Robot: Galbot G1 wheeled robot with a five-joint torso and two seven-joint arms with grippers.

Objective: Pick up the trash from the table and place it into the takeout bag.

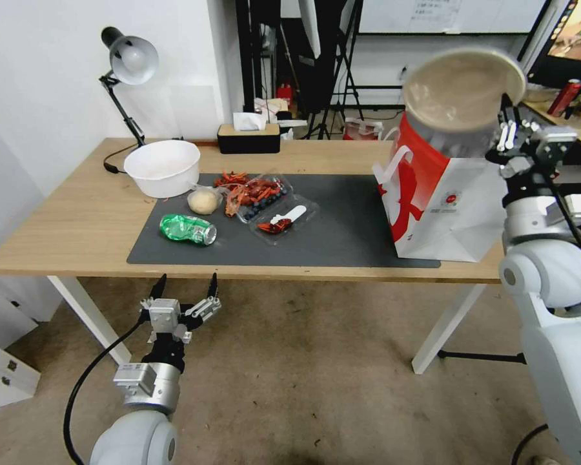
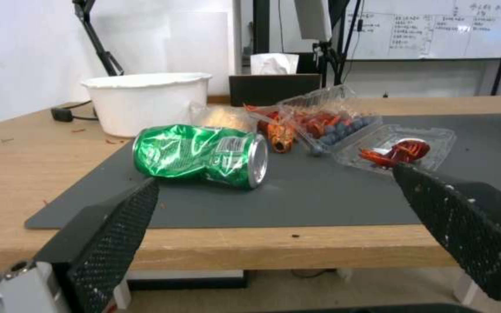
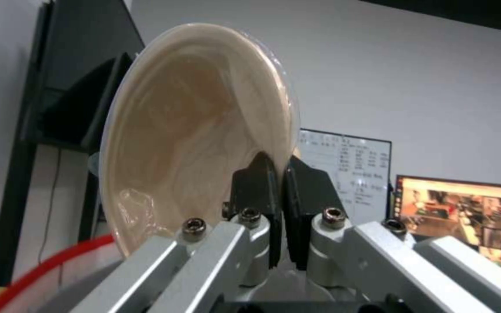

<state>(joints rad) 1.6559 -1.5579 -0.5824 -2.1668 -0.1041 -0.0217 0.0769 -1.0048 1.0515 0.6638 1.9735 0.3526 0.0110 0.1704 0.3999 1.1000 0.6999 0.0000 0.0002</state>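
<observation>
Trash (image 1: 252, 200) lies clustered on the left half of the dark grey mat (image 1: 342, 226) on the table (image 1: 64, 219), while one piece, a shallow beige bowl (image 1: 461, 93), rides high in the right gripper (image 1: 507, 129) over the mouth of the takeout bag (image 1: 448, 206). In the right wrist view the black fingers (image 3: 256, 191) are pinched together on the bowl's rim, the bowl tilted almost on edge with a clear film clinging to its inside. The step in hand looks like the drop: the bowl is carried above the bag and not yet released.

The next move seems to call for lowering or tipping the bowl so that it clears the bag's white loop handles (image 1: 394, 161) and falls inside the red-sided opening. The bowl looks nearly as wide as the opening, so going in edge first would be safest.

The left gripper (image 1: 186, 290) hangs in front of the table's front edge, a little above table height, fingers spread wide apart and empty, pointed at a crushed green can (image 2: 201, 154) near the mat's front left corner. A small clear tub of beige food (image 1: 203, 201) and open plastic clamshells (image 1: 271, 206) with red scraps and blueberries sit just behind it, beside a large white bowl (image 1: 163, 166).

The bag stands at the mat's right end, close to the table's front edge and right corner. The bare mat between litter and bag gives open room.
</observation>
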